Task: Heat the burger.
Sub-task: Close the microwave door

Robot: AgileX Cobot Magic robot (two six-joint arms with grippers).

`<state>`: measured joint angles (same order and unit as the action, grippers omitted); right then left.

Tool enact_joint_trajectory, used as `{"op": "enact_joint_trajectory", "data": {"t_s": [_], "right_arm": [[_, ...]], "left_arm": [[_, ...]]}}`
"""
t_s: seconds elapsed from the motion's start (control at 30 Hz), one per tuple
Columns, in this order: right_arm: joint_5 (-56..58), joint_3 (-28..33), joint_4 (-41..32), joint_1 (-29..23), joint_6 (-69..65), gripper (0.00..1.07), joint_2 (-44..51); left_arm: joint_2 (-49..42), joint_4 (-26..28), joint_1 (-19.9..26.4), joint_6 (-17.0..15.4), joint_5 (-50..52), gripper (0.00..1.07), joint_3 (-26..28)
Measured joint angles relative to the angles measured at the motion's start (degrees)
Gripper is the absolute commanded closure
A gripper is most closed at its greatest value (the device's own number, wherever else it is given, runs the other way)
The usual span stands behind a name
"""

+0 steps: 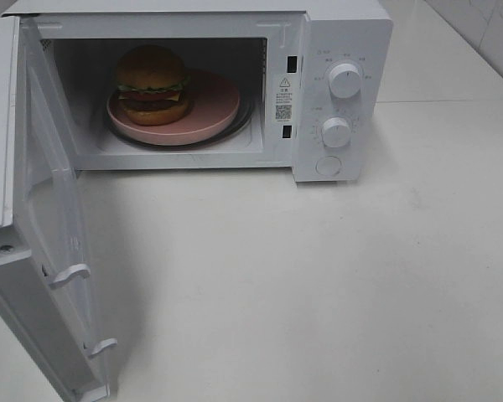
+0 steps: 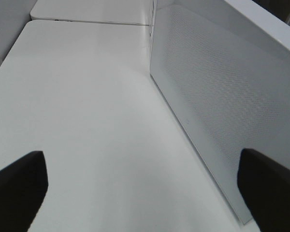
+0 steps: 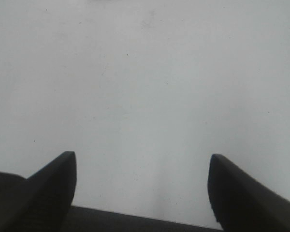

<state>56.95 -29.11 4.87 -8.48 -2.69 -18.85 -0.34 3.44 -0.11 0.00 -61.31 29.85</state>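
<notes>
Burger sits on the pink plate inside the microwave, whose door stands wide open. We see our left gripper spread wide beside that door, and our right gripper spread above the white table, gripping nothing.

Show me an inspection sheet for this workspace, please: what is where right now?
Surface: white table, no spills seen.
Job's things: burger sits on a pink plate inside the microwave; its door is swung wide open.
Clutter: nothing seen.
Grippers: left gripper open, empty, beside the open door; right gripper open, empty, over the table.
Cables: nothing seen.
Surroundings: pale tiles beyond the table's far right corner.
</notes>
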Motion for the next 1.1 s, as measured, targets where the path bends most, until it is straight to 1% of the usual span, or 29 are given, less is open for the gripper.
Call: {"op": "enact_joint_trajectory", "data": {"t_s": [0.03, 0.1, 0.17, 0.2, 0.23, 0.3, 0.33, 0.37, 0.4, 0.47, 0.57, 1.1], "right_arm": [[0.0, 0.0, 0.0, 0.0, 0.0, 0.33, 0.0], [0.0, 0.0, -2.01, 2.41, 1.55, 0.33, 3.32], [0.0, 0.0, -2.69, 3.21, 1.95, 0.33, 4.41], [0.0, 0.0, -3.9, 4.7, 2.69, 0.33, 6.53], [0.0, 0.0, -3.9, 4.7, 2.69, 0.33, 6.53], [0.0, 0.0, -4.53, 6.65, 2.69, 0.33, 9.91], [0.0, 0.0, -4.53, 6.65, 2.69, 0.33, 9.91], [0.0, 0.0, -4.87, 7.62, 2.69, 0.33, 12.15], [0.0, 0.0, -4.87, 7.62, 2.69, 0.33, 12.15], [0.0, 0.23, -4.87, 8.48, 2.69, 0.33, 15.58], [0.06, 0.34, -4.87, 9.05, 2.69, 0.33, 18.28], [0.06, 0.46, -4.87, 9.34, 2.69, 0.34, 19.08]], "left_arm": [[0.0, 0.0, 0.0, 0.0, 0.0, 0.07, 0.0], [0.0, 0.0, 0.0, 0.0, 0.0, 0.07, 0.0], [0.0, 0.0, 0.0, 0.0, 0.0, 0.07, 0.0], [0.0, 0.0, 0.0, 0.0, 0.0, 0.07, 0.0], [0.0, 0.0, 0.0, 0.0, 0.0, 0.07, 0.0], [0.0, 0.0, 0.0, 0.0, 0.0, 0.07, 0.0], [0.0, 0.0, 0.0, 0.0, 0.0, 0.07, 0.0], [0.0, 0.0, 0.0, 0.0, 0.0, 0.07, 0.0], [0.0, 0.0, 0.0, 0.0, 0.0, 0.07, 0.0], [0.0, 0.0, 0.0, 0.0, 0.0, 0.07, 0.0], [0.0, 0.0, 0.0, 0.0, 0.0, 0.07, 0.0], [0.0, 0.0, 0.0, 0.0, 0.0, 0.07, 0.0]]}}
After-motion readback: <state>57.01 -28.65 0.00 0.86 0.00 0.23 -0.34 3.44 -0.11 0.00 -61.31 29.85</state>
